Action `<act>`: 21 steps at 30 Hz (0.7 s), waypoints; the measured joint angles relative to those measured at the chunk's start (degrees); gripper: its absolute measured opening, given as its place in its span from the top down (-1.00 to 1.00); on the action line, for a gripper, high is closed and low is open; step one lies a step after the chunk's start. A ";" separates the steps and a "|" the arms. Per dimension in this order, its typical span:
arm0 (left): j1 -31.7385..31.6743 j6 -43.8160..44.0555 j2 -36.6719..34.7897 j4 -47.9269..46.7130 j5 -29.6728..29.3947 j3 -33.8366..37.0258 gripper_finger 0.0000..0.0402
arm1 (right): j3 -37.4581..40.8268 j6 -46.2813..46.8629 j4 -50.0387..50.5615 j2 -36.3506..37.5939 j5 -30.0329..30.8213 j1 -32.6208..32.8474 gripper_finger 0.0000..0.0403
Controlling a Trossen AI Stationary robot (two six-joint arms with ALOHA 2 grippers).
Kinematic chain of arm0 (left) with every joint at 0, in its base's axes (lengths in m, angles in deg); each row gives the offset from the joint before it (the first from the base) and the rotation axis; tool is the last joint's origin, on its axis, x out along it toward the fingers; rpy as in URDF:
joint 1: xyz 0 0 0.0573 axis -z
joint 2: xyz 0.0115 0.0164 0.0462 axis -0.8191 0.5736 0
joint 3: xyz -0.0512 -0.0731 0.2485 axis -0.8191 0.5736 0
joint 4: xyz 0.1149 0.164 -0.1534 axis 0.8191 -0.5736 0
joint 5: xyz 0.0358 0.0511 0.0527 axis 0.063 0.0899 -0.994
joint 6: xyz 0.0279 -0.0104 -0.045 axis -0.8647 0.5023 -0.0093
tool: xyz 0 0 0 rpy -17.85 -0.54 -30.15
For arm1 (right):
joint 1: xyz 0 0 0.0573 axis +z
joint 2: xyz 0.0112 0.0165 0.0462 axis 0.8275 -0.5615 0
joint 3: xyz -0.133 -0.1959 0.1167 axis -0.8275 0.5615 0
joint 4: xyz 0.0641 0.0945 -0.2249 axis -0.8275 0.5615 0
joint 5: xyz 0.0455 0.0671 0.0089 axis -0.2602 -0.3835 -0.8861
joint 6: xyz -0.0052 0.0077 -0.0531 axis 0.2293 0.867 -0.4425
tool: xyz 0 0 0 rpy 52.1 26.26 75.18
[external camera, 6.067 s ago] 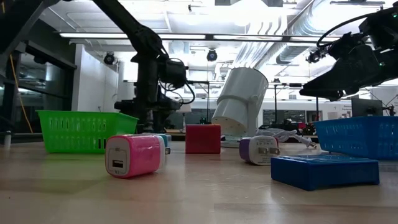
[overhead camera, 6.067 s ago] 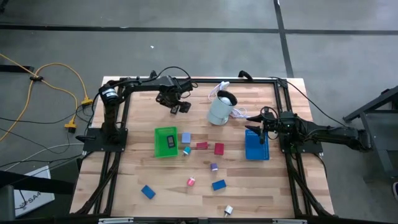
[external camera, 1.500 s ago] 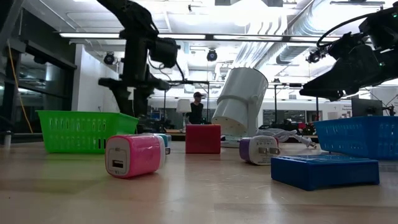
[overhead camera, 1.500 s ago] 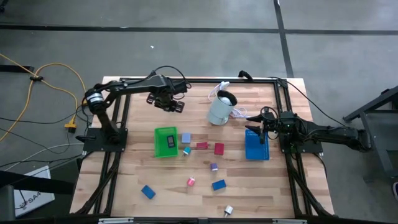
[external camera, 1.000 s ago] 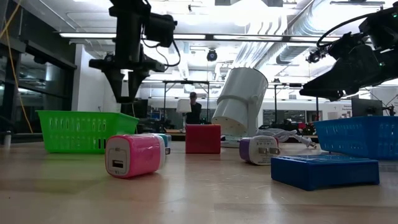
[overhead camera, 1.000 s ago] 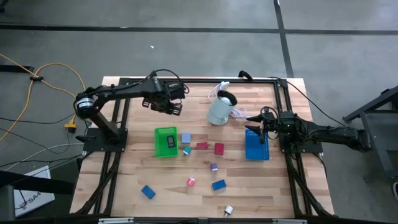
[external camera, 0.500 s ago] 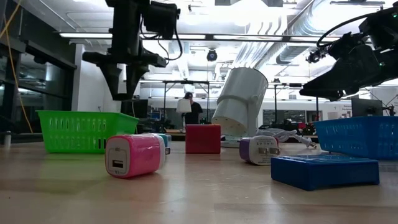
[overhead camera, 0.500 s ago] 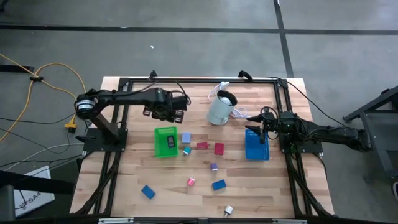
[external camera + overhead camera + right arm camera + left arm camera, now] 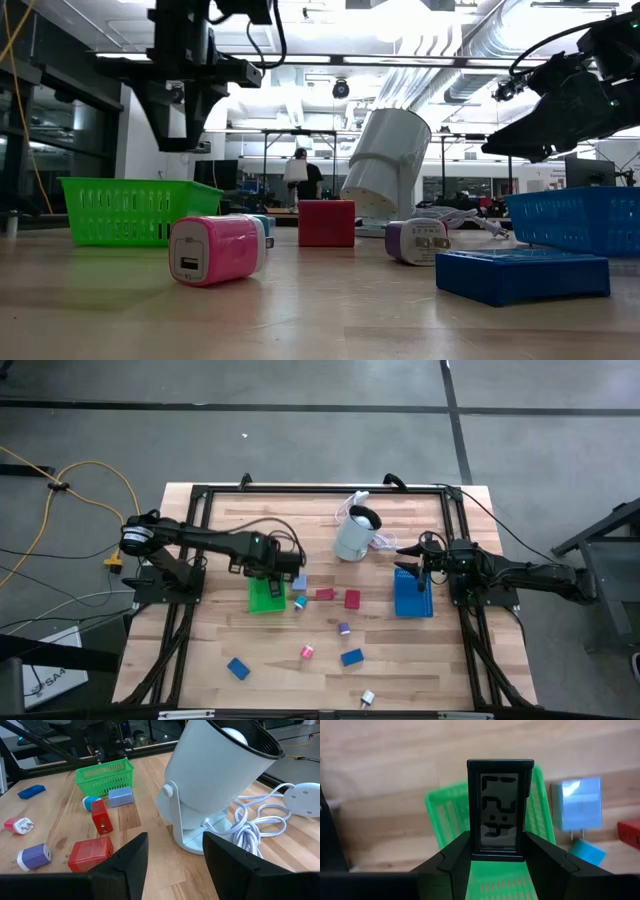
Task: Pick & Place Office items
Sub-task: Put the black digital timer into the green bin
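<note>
- We saw a robotics lab: wooden table [image 9: 250, 650] with bolted black frame rails [image 9: 320, 488], bare concrete floor [image 9: 300, 420].
- Low view showed ceiling strip lights [image 9: 300, 58], exposed ducting [image 9: 470, 40], a person [image 9: 300, 178] at benches behind.

Around the wooden surface [image 9: 240, 630] lies grey concrete floor [image 9: 300, 440]; a yellow cable [image 9: 95, 485] coils beside it, under bright ceiling lights [image 9: 400, 15].

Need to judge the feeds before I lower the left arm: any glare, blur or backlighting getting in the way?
Low view: bright ceiling lights backlight both arms into silhouettes. Left wrist view: the clock in the left pincer is sharp, the green tray behind is blurred. High view: even light, no glare.
</note>
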 joint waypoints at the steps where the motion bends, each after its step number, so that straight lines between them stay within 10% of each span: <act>1: 0.95 1.55 0.27 0.00 0.15 0.00 0.21 | 0.02 0.00 0.00 0.00 0.00 0.00 0.13; 21: 4.26 12.66 4.34 8.47 6.08 5.12 0.21 | 0.00 0.00 0.05 -0.02 -0.02 0.00 0.13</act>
